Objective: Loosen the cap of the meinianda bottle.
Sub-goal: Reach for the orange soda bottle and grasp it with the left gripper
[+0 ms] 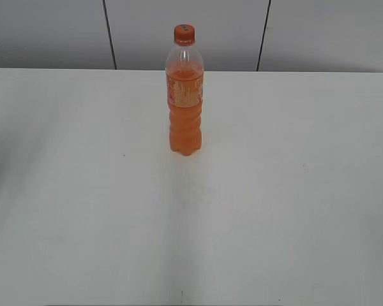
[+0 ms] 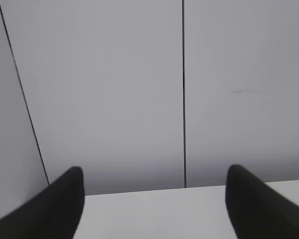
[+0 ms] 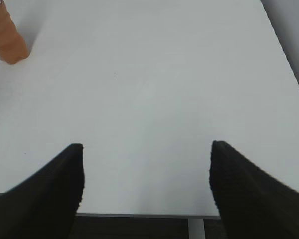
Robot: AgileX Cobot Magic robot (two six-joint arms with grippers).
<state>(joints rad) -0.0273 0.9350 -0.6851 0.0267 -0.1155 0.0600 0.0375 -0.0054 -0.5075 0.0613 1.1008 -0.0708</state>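
The meinianda bottle [image 1: 185, 95] stands upright near the far middle of the white table, with orange drink, an orange label and a twisted lower body. Its orange cap [image 1: 184, 34] sits on top. The bottle's base also shows in the right wrist view [image 3: 8, 40] at the top left corner. My left gripper [image 2: 154, 174] is open and empty, facing the wall over the table's far edge. My right gripper [image 3: 147, 149] is open and empty above the table's near edge, far from the bottle. Neither gripper shows in the exterior view.
The white table [image 1: 274, 191] spreads wide around the bottle. A grey panelled wall [image 1: 179, 25] with dark seams stands behind it. The table's right edge [image 3: 289, 69] and front edge [image 3: 139, 215] show in the right wrist view.
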